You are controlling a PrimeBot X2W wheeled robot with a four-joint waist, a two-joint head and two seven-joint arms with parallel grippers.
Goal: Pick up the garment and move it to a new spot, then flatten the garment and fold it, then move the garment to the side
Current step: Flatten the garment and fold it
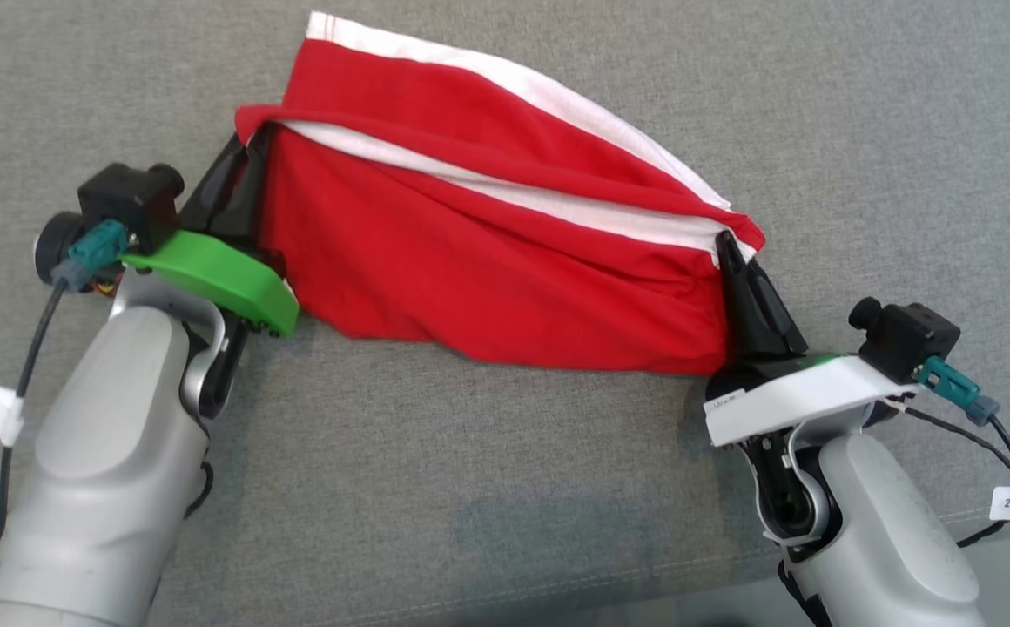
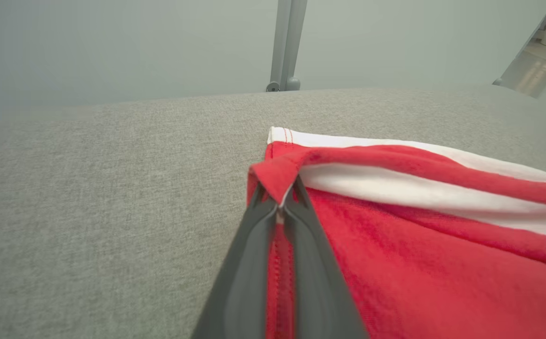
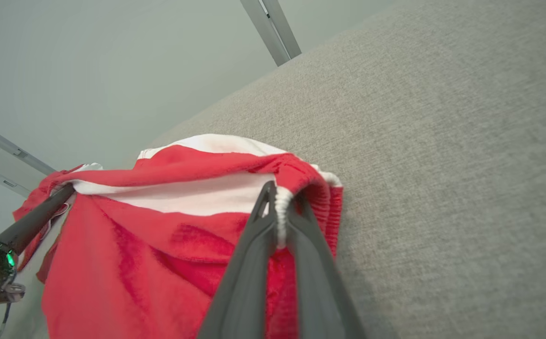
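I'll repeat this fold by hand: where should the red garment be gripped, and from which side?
Probably take the red garment by its two end corners, on the hemmed edge, approaching from the near side. The left gripper and right gripper pinch there now, and the cloth stretches between them.

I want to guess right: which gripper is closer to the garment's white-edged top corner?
Left. The left gripper pinches the red garment just below that corner; the right gripper pinches its far end.

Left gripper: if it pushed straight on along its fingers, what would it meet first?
The left gripper is shut on the red garment's corner, so that fabric comes first. Just beyond, probably its white-trimmed edge, then grey upholstery; depth is unclear.
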